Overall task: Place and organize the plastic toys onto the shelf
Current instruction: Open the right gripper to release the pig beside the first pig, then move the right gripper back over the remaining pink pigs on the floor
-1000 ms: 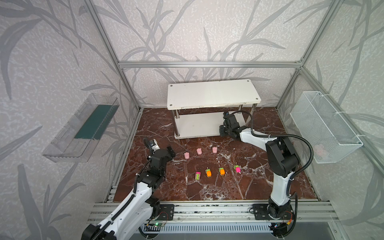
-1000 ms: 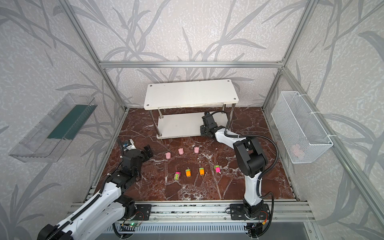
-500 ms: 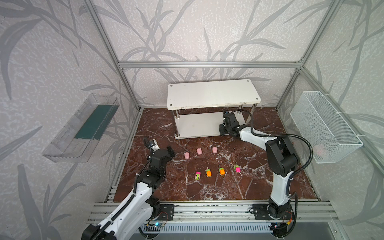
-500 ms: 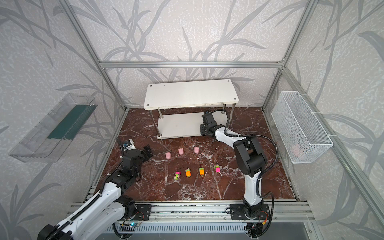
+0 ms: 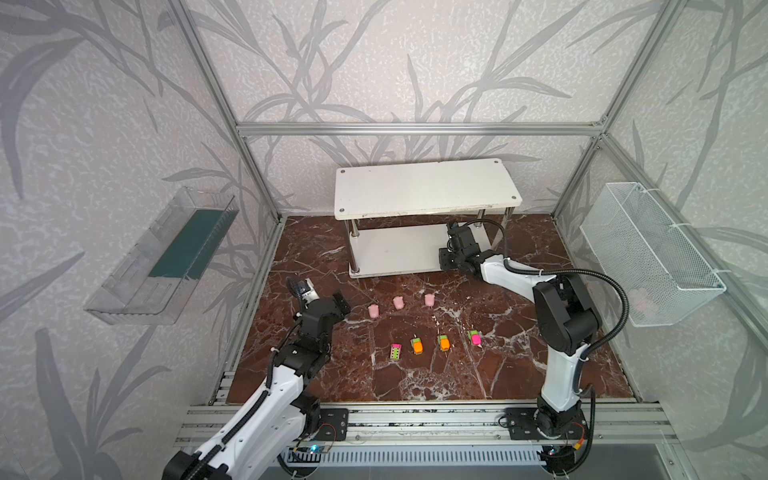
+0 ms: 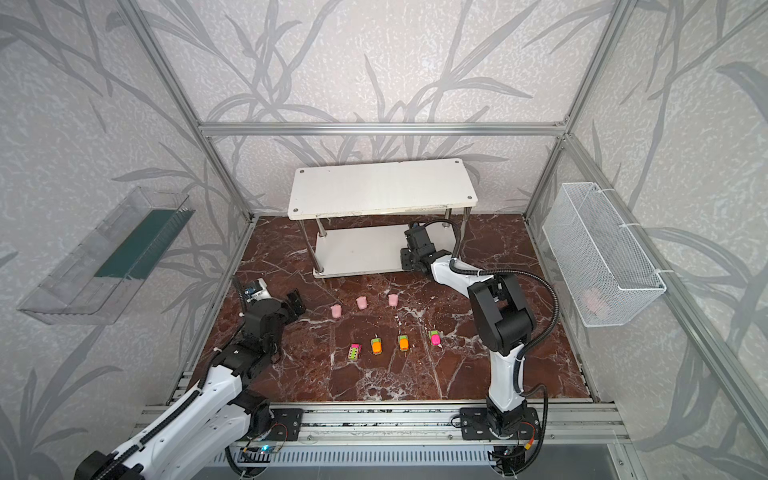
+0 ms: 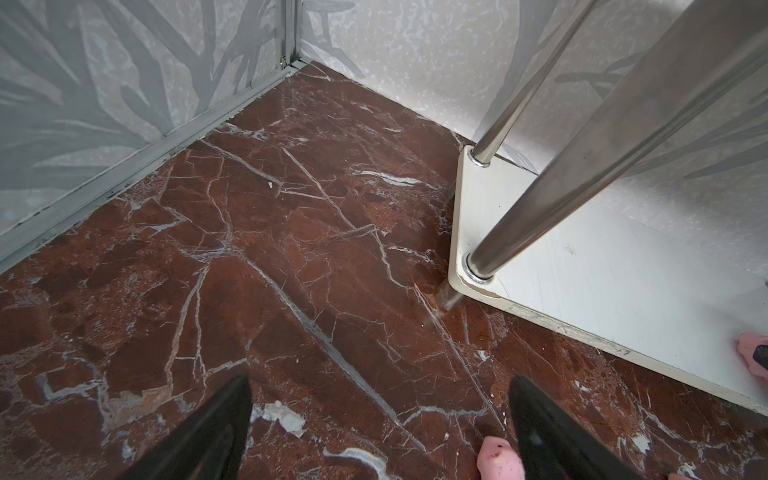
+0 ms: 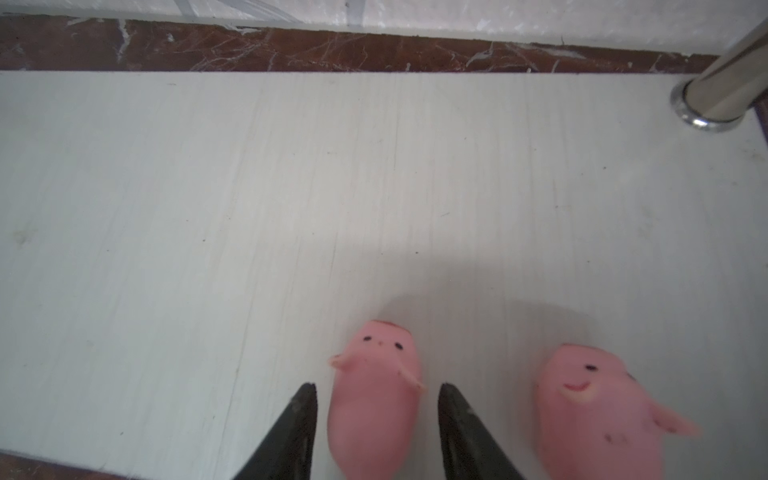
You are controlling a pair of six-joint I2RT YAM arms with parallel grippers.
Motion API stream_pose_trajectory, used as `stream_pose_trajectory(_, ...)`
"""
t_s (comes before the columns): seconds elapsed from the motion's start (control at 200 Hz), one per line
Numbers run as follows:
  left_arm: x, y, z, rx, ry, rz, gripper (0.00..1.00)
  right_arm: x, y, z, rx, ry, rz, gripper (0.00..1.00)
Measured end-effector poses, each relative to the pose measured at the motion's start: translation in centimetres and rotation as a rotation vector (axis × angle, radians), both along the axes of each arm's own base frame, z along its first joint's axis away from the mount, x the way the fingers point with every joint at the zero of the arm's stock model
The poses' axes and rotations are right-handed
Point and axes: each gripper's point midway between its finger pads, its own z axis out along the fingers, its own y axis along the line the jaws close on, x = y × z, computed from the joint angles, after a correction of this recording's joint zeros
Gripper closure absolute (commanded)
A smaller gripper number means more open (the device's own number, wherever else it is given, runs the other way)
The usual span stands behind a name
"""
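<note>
**Floor, front row.** Four toy cars stand in a line on the red marble floor (image 5: 415,386), apart from one another. From the left in a top view:
- green-and-pink car (image 5: 395,351), striped roof
- first orange car (image 5: 417,345), green ends
- second orange car (image 5: 443,343), green ends
- pink car (image 5: 474,337), green rear

**Floor, second row.** Three pale pink, cup-shaped pieces form a line behind the cars: left piece (image 5: 374,310), middle piece (image 5: 398,302), right piece (image 5: 429,299).

**Left gripper.** The left gripper (image 7: 380,395) sits low over the floor to the left of this row. Its jaws are spread wide and hold nothing. In the left wrist view, the left piece shows just inside one finger (image 7: 540,428); whether they touch cannot be told.

**Shelf.** The shelf (image 5: 424,187) stands at the back: two white boards on chrome posts, with a screw at each corner of the top board, which is bare.

**Right gripper.** The right gripper (image 8: 376,388) reaches onto the lower tier (image 8: 249,187) at its right end.
- Its jaws are parted either side of one pink piece, the near shelf piece (image 8: 374,365), with a gap on both sides.
- This piece has two black dot eyes and small side stubs.
- A second shelf piece (image 8: 598,415) rests just beside it on the same board. It has a red smile and one side stub showing.
</note>
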Motion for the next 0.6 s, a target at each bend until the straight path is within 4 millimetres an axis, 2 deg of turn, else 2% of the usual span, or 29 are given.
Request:
stream_pose_trajectory(0.325,-0.1,0.1,-0.2,0.001,0.004,0.002,0.06,-2.3,-0.2,5.4,0.089,-0.094,0.035,0.44)
stream_pose_trajectory(0.6,-0.2,0.2,0.1,-0.004,-0.009,0.004,0.06,-7.2,-1.3,6.9,0.135,-0.111,0.071,0.42)
